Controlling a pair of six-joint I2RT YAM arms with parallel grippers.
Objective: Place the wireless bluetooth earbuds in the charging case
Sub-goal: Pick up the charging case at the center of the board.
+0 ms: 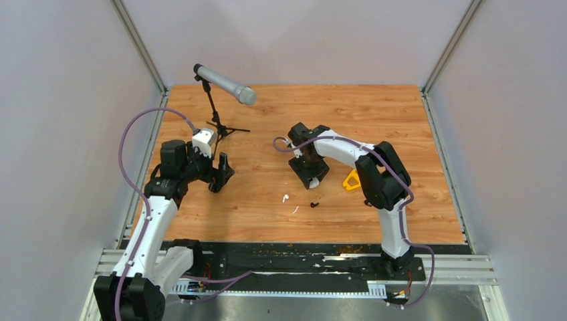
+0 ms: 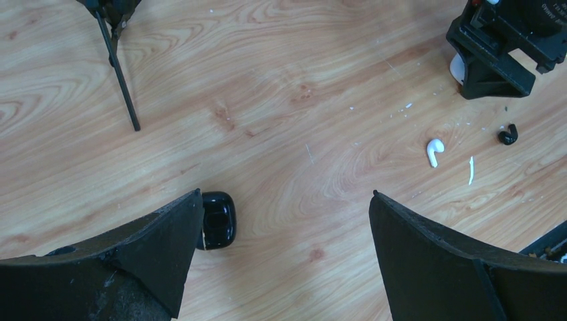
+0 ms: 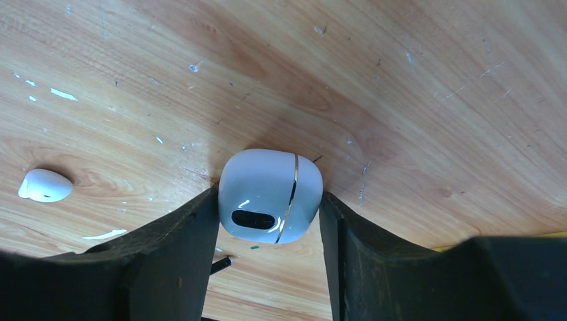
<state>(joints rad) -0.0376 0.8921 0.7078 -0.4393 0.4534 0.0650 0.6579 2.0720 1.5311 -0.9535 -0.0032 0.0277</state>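
White case (image 3: 261,177), seemingly closed, sits pinched in the right claw (image 3: 269,200); left claw (image 2: 286,194) gapes empty; a white earbud (image 2: 434,151) and a black earbud (image 2: 508,135) lie loose, none inserted yet

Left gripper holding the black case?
No: the left gripper is open, and the glossy black rounded charging case lies off to one side, not between its jaws.
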